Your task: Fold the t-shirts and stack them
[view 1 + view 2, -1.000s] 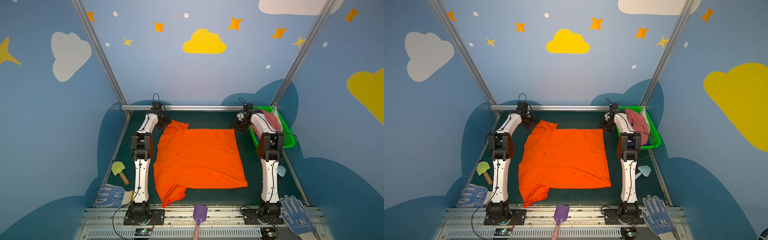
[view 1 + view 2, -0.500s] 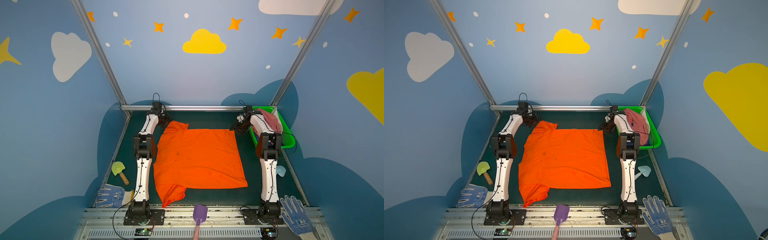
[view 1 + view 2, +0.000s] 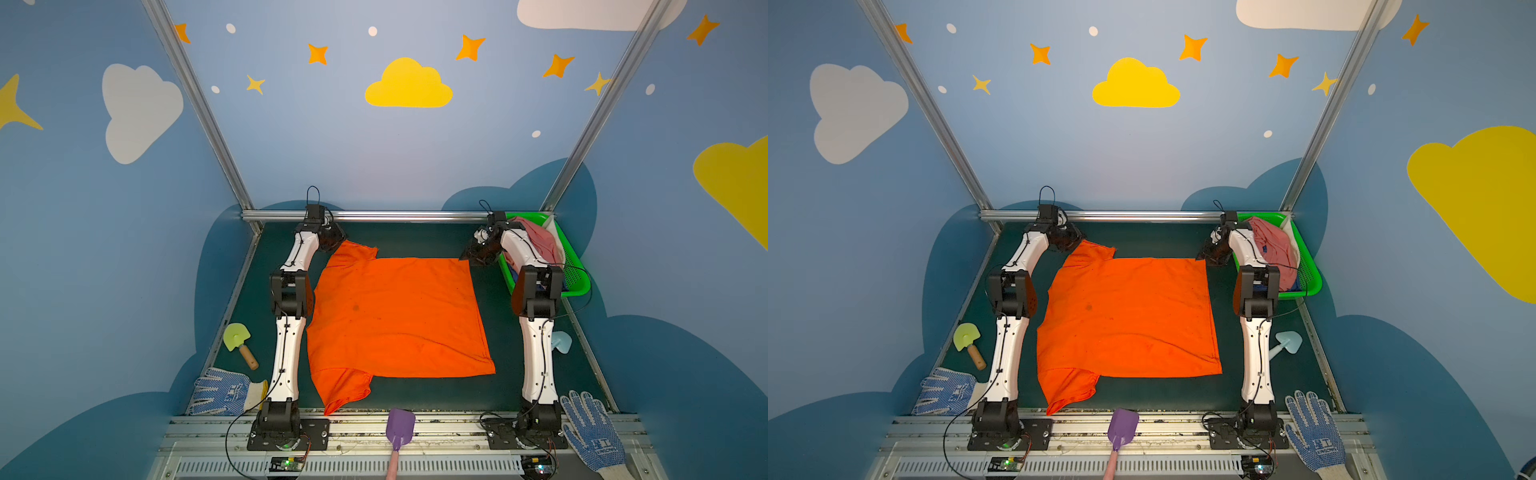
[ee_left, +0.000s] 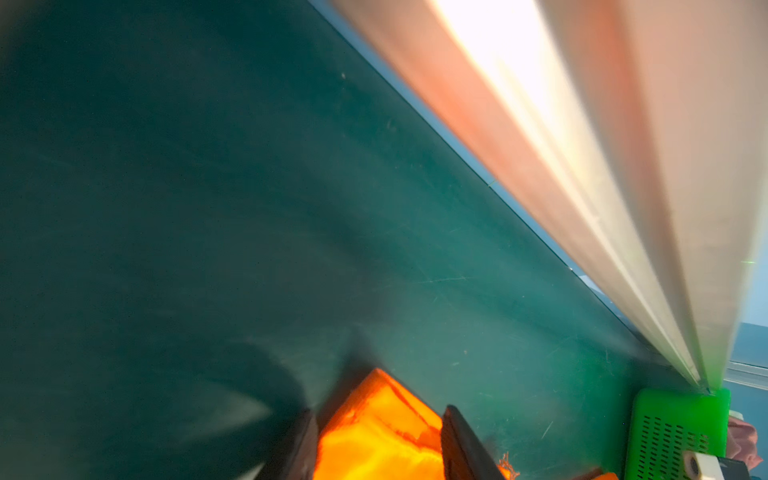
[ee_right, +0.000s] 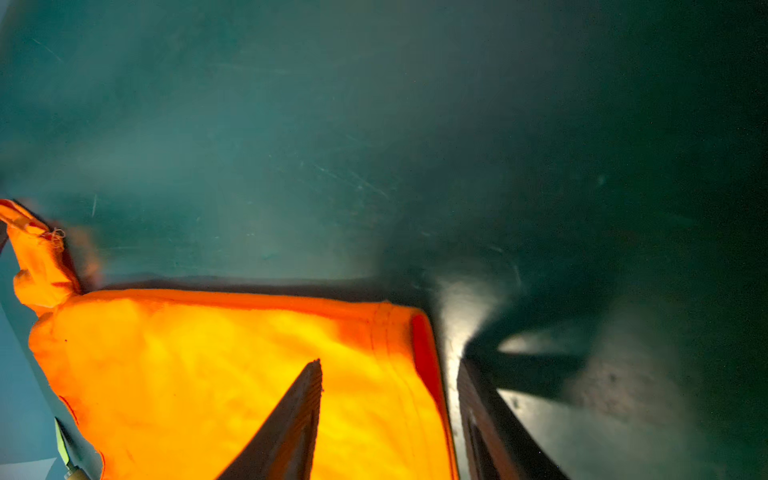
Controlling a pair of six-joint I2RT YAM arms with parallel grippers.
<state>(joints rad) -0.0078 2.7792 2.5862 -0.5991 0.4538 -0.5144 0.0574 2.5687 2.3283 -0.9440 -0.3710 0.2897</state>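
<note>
No words or numbers are showing clearly enough to read. The blue-dotted glove [image 3: 592, 432] in the lower right of the frame is bearing a small blue printed logo, its letters too tiny to decipher.

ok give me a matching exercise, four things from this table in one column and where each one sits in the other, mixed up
1. orange t-shirt
2. pink t-shirt
3. purple scoop
4. yellow-green trowel

a. in the green basket
b. on the front rail
c. spread flat on the mat, between the arms
d. on the mat, outside the left arm

Pairs: 1-c, 2-a, 3-b, 4-d
</note>
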